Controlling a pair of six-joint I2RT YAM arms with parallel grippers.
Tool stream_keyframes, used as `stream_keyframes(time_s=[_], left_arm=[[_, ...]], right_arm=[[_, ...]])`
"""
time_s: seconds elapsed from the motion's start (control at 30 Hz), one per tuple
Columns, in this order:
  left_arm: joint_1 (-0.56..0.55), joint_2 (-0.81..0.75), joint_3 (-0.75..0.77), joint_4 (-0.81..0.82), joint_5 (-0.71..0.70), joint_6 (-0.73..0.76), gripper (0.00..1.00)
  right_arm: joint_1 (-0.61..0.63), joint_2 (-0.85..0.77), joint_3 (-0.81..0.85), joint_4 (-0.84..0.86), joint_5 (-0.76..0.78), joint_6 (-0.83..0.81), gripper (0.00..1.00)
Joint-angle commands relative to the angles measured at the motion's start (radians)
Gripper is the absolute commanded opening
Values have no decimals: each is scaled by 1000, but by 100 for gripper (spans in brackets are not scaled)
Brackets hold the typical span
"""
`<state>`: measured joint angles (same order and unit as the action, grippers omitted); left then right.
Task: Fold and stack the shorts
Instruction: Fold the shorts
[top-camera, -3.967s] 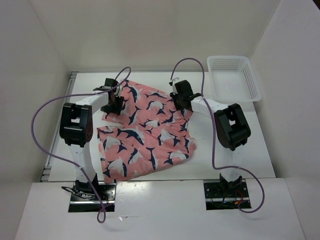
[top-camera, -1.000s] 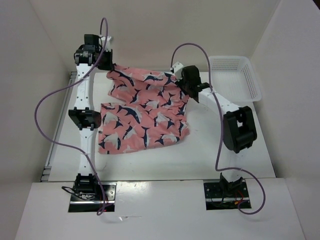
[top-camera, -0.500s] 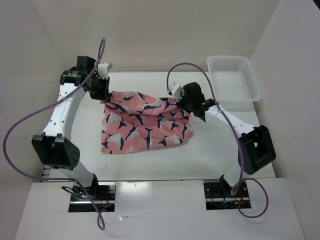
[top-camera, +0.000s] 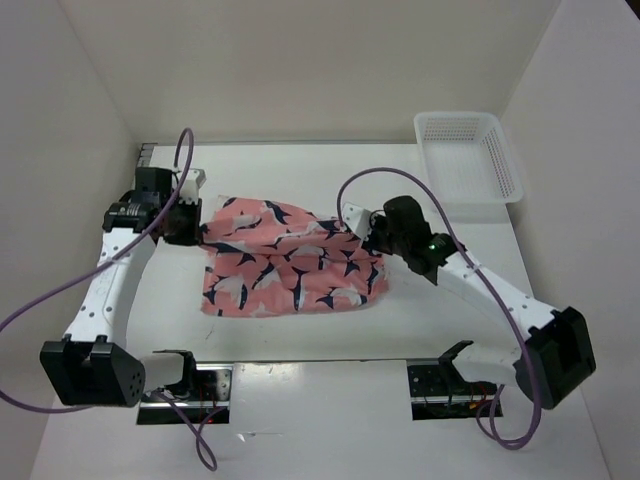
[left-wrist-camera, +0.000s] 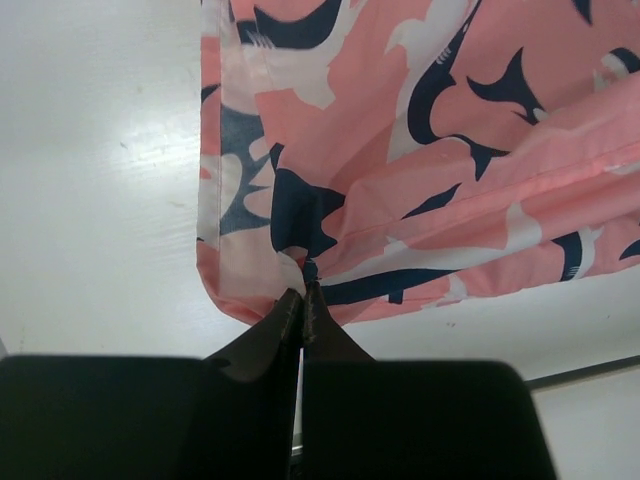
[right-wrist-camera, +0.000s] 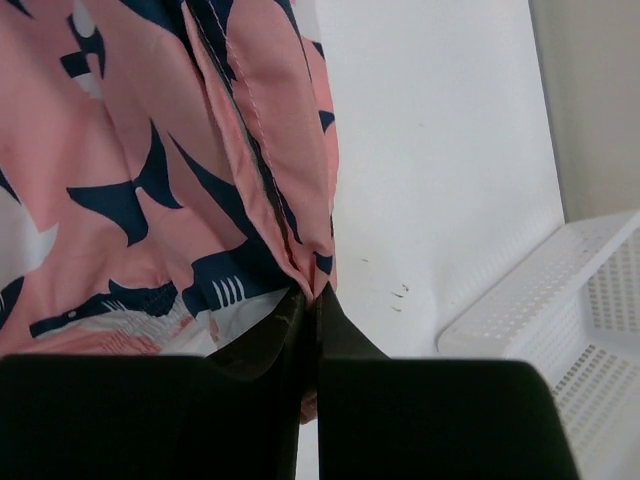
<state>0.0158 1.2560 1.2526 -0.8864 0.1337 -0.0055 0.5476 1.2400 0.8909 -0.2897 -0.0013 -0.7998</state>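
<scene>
The salmon-pink shorts (top-camera: 290, 262) with navy and white shark shapes lie folded over on the white table. My left gripper (top-camera: 196, 224) is shut on the cloth's far left corner, and the pinched edge of the shorts (left-wrist-camera: 300, 200) shows just past its tips (left-wrist-camera: 303, 295). My right gripper (top-camera: 372, 234) is shut on the far right corner of the shorts (right-wrist-camera: 180, 150), which sit pinched between its closed tips (right-wrist-camera: 315, 292). The upper layer stretches between the two grippers and drapes over the lower layer.
A white mesh basket (top-camera: 468, 155) stands at the back right corner, and its rim (right-wrist-camera: 560, 300) shows to the right in the right wrist view. Purple cables loop from both arms. White walls enclose the table on three sides.
Both grippers have lifted the far edge of the shorts. Both arms now reach higher and nearer.
</scene>
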Motion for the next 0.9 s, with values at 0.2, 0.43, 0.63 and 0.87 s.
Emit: stream_keyframes(time_s=[0.2, 0.43, 0.63, 0.87], left_arm=[[21, -109, -257, -92, -26, 6, 0], [-4, -73, -294, -235, 20, 6, 10], [-49, -41, -294, -244, 20, 6, 15], [-94, -41, -294, -286, -19, 6, 31]], right_arm=[[24, -186, -64, -215, -175, -156, 0], [257, -281, -73, -396, -229, -153, 42], [440, -349, -55, -535, -220, -142, 64], [408, -223, -20, -323, -108, 3, 64]])
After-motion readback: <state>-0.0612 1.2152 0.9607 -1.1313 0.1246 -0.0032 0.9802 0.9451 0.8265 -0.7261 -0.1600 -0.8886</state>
